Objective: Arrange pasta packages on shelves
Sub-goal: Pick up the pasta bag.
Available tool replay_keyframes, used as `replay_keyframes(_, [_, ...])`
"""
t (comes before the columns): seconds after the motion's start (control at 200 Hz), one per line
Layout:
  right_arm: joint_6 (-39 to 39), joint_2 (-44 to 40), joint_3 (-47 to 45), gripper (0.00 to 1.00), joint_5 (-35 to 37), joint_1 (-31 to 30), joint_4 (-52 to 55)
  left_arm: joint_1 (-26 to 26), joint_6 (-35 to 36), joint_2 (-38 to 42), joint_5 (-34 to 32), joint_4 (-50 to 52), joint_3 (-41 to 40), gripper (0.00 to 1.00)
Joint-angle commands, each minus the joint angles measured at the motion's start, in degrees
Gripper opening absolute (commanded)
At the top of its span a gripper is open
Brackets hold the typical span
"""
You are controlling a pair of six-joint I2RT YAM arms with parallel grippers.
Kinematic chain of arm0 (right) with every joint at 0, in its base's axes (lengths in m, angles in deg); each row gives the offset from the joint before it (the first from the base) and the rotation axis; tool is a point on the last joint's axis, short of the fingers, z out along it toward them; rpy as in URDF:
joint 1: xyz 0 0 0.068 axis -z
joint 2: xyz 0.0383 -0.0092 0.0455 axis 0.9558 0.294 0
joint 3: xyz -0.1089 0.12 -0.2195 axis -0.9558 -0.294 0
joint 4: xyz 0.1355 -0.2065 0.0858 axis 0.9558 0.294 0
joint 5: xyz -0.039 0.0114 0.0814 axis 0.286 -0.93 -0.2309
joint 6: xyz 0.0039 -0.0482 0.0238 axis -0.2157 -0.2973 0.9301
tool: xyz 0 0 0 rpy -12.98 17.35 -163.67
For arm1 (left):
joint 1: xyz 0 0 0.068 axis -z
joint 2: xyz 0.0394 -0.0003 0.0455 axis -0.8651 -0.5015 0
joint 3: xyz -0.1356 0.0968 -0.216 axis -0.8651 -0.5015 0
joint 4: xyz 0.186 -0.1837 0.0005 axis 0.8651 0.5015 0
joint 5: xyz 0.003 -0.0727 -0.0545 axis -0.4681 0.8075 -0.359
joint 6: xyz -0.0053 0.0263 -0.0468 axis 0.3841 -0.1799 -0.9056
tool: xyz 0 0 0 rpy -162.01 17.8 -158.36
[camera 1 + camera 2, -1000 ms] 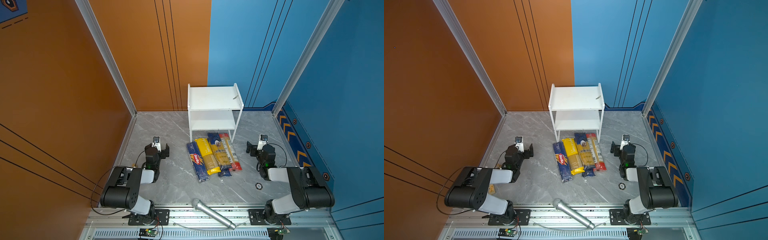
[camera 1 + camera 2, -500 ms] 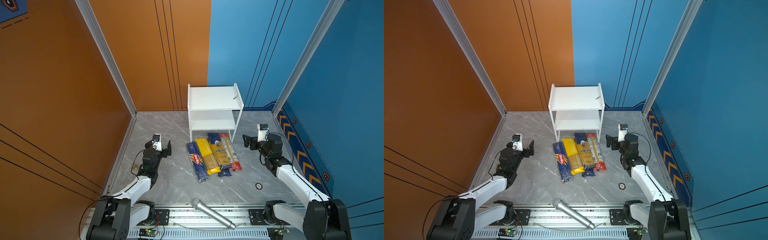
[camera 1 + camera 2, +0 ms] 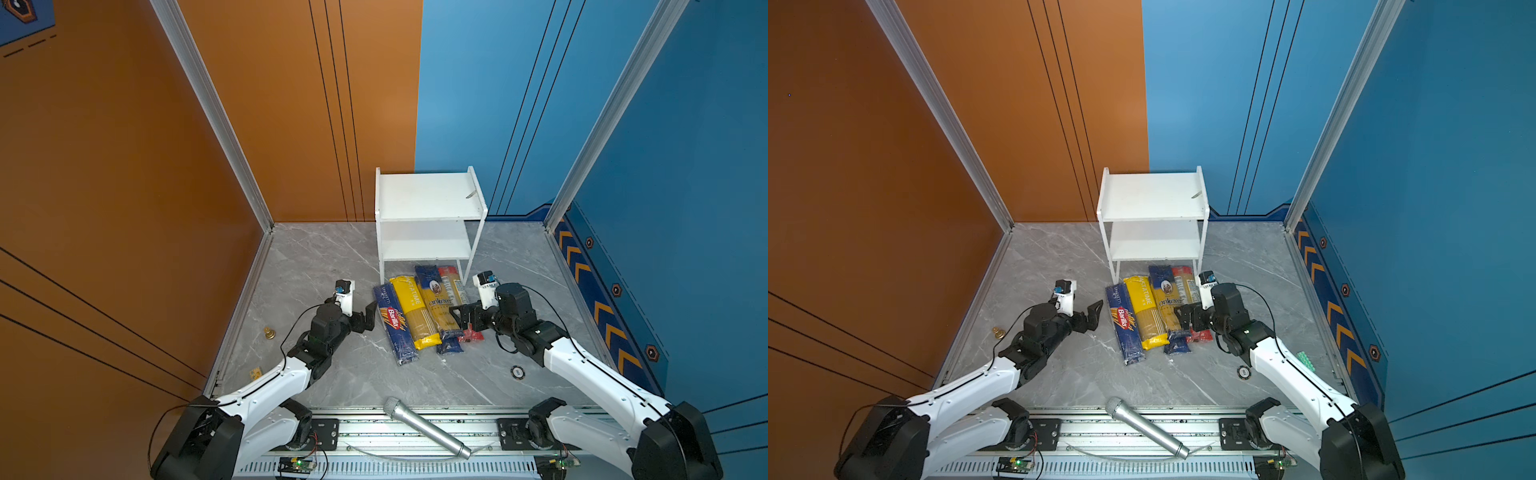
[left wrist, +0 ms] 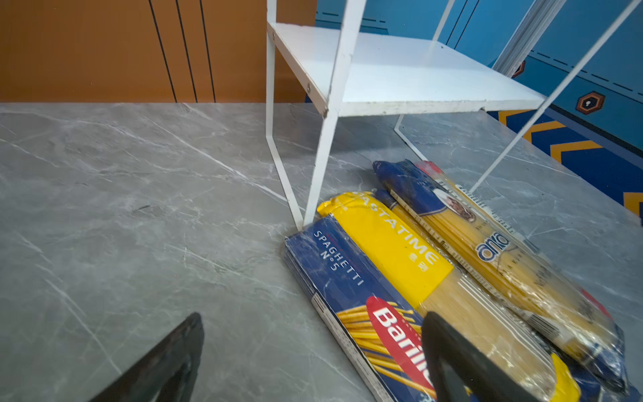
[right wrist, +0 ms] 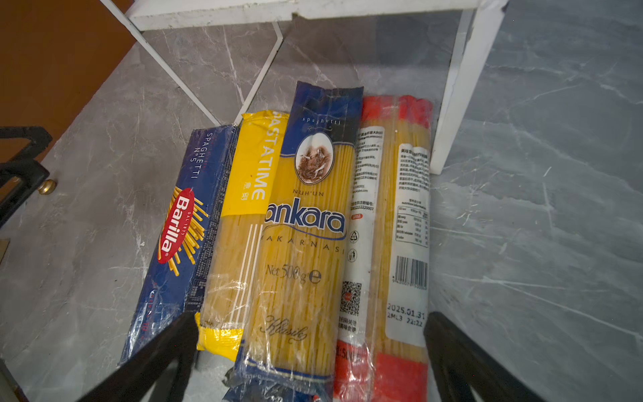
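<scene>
The right tool [image 3: 462, 318], jaws wide, hangs over the near ends of the pasta packs [image 3: 415, 316], likely to straddle one. The left tool [image 3: 367, 316], also wide, waits beside the dark blue pack [image 3: 397, 332]. The packs lie midway across the desk [image 3: 324, 266], before the bare rack [image 3: 428, 195] near the back edge. A second ago both arms sat folded back.

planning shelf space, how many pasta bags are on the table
5, side by side at the rack's foot: Barilla, yellow, ankara lying on a second ankara, mostly hidden, and red. Others may be hidden beneath.
</scene>
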Motion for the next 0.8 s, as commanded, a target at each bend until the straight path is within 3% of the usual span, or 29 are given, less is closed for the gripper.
replay_keyframes(0.0, [3.17, 1.67, -1.18, 1.0, 1.91, -1.93, 0.26, 2.42, -3.52, 2.04, -4.09, 5.27, -0.52, 0.98])
replay_keyframes(0.421, [4.62, 15.32, 2.98, 1.0, 9.19, -8.56, -4.45, 5.56, -9.47, 7.84, -5.21, 11.25, -3.94, 0.98])
replay_keyframes(0.796, [4.24, 21.4, 6.65, 0.98, 13.9, -10.63, -5.33, 5.71, -9.12, 8.89, -5.34, 13.11, -4.16, 0.98])
